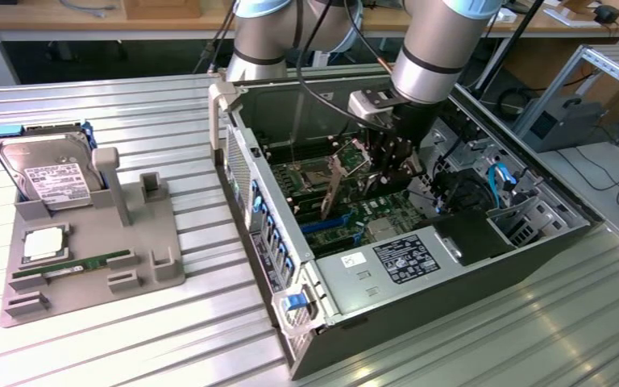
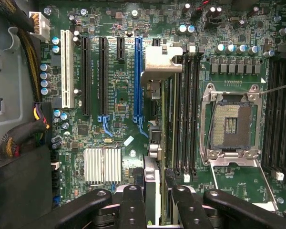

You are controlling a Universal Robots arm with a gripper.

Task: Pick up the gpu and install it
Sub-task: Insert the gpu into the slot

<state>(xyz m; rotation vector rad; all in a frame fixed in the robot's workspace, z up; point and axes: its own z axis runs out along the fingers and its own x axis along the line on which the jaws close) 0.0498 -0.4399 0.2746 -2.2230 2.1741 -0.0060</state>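
gripper (image 1: 390,161) clamped on gpu (image 1: 334,184) | edge-on over board (image 2: 119,81) | blue slot (image 2: 137,76) beside | RAM slots (image 2: 188,109) opposite

labels on hard drive (image 1: 54,184), power supply (image 1: 405,260), none legible

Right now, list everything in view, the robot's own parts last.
case: one, dark, open, on the ribbed table.
motherboard: one, green, inside the case.
gpu: one, dark with silver bracket, edge-on above the motherboard, between the jaws.
CPU socket: one, silver, empty, on the motherboard.
holder: one, grey, at the exterior view's left.
hard drive: one, silver, white label, leaning in the holder.
RAM stick: one, green, lying on the holder.
table: one, ribbed metal.
gripper: one, black, shut on the gpu.
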